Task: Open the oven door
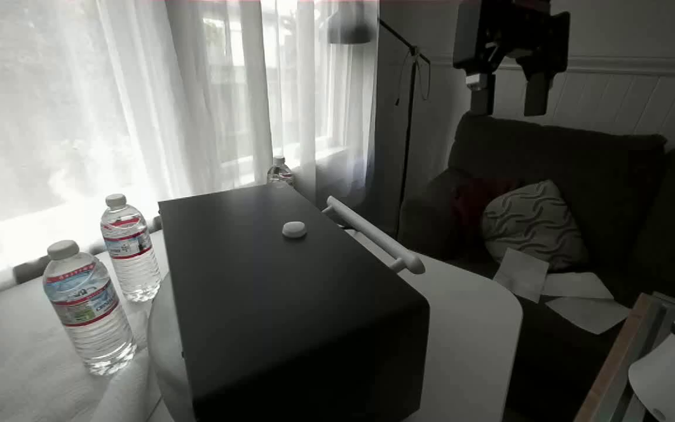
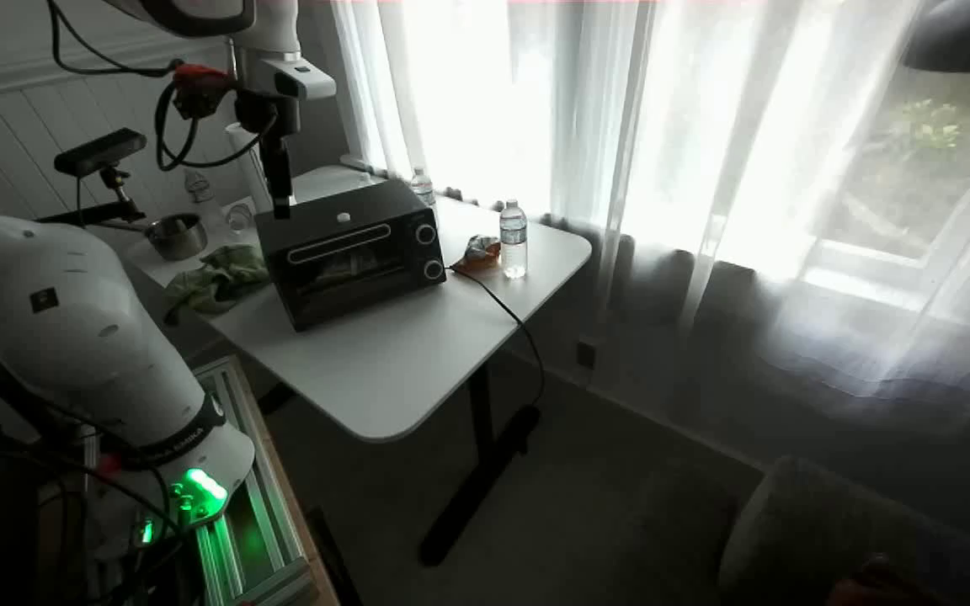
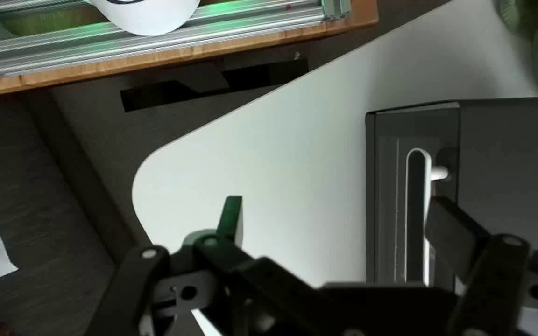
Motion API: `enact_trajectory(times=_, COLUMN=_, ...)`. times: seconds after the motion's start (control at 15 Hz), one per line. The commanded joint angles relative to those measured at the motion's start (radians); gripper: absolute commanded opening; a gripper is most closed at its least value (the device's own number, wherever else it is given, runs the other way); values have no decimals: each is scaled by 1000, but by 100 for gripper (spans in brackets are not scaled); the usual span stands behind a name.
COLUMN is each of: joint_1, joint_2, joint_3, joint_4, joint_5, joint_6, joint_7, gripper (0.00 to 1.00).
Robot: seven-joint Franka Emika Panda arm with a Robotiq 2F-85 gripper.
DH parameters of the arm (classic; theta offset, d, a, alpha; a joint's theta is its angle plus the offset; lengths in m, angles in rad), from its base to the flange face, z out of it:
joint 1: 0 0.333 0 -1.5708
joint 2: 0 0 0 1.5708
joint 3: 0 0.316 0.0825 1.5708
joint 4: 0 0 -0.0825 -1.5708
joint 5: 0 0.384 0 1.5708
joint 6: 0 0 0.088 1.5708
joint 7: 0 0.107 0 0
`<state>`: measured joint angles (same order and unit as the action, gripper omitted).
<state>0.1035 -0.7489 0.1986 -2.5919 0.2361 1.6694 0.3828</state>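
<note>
The black boxy oven (image 1: 244, 281) stands on the white table; it also shows in an exterior view (image 2: 375, 200), and part of it at the right of the wrist view. Its door (image 2: 350, 273) is upright and closed against the front. The long light-edged bar handle (image 2: 338, 244) runs along the door's top edge. The handle also shows in an exterior view (image 1: 375, 234) and in the wrist view (image 3: 417, 214). My gripper (image 1: 510, 108) is open and empty, above and apart from the oven's front. In the wrist view (image 3: 336, 214), one finger overlaps the handle and partly hides it.
Water bottles (image 1: 88, 310) (image 2: 514, 240) stand around the oven on the white table (image 2: 401, 362). A small white piece (image 1: 295, 229) lies on the oven's top. A green cloth (image 2: 220, 278) and a metal pot (image 2: 176, 236) are beside it. A cable hangs off the table edge.
</note>
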Motion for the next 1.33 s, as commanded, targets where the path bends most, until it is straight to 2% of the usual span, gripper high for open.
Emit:
enact_trajectory(times=0.0, joint_1=-12, joint_2=-1, joint_3=9, joint_4=2, joint_5=5, joint_6=-3, joint_7=-6, gripper=100)
enact_trajectory(times=0.73, joint_1=-12, joint_2=-1, joint_3=9, joint_4=2, joint_5=5, joint_6=-3, joint_7=-6, gripper=100)
enact_trajectory(times=0.87, joint_1=-13, joint_2=40, joint_3=18, joint_4=20, joint_5=33, joint_6=4, joint_7=23, gripper=100)
enact_trajectory(times=1.07, joint_1=-20, joint_2=88, joint_3=44, joint_4=23, joint_5=42, joint_6=66, joint_7=57, gripper=100)
enact_trajectory(times=1.27, joint_1=-33, joint_2=161, joint_3=77, joint_4=27, joint_5=24, joint_6=178, joint_7=126, gripper=100)
